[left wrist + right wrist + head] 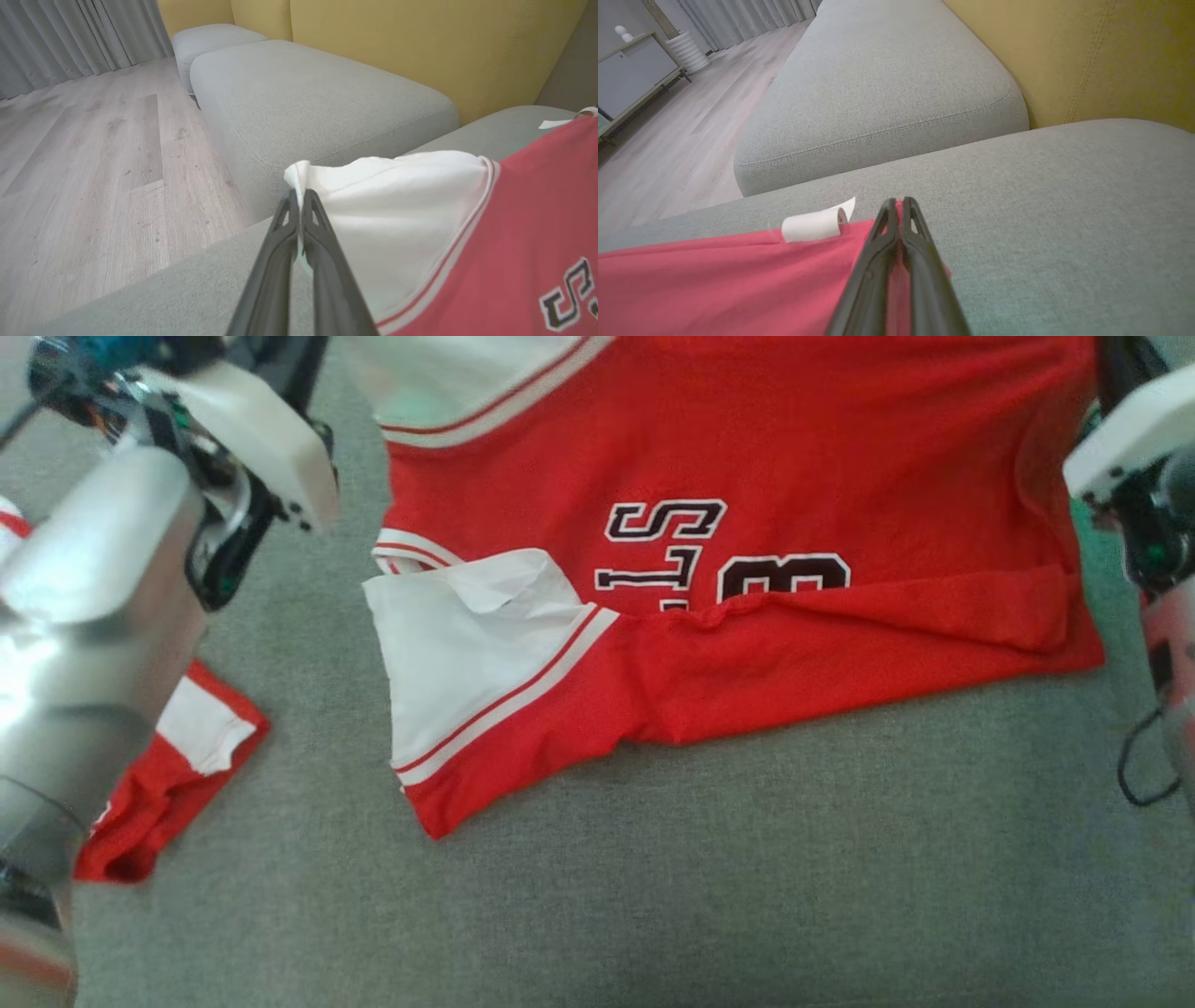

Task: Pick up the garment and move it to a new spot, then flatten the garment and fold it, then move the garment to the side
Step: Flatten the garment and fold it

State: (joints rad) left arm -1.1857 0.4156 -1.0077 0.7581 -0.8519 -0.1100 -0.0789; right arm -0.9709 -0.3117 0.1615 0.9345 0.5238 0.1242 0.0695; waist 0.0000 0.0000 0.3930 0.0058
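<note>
Grey couch cushion (653,896) – arms spread wide, one at each end of the red garment (794,457). Left gripper (299,198) clenched on white sleeve (397,210), right gripper (899,203) clenched on red corner – long axis left-right, sleeve toward robot's left.

The jersey (747,476) runs off the head view's top edge, and a fold of it hides the lower half of its lettering (667,546). The blurred left arm (84,644) covers part of a red-and-white cloth (177,747); that is separate from the jersey. In the left wrist view the white corner (295,173) disappears between the shut jaws. Two white things (623,32) on the cabinet (630,74) are too small to tell.
</note>
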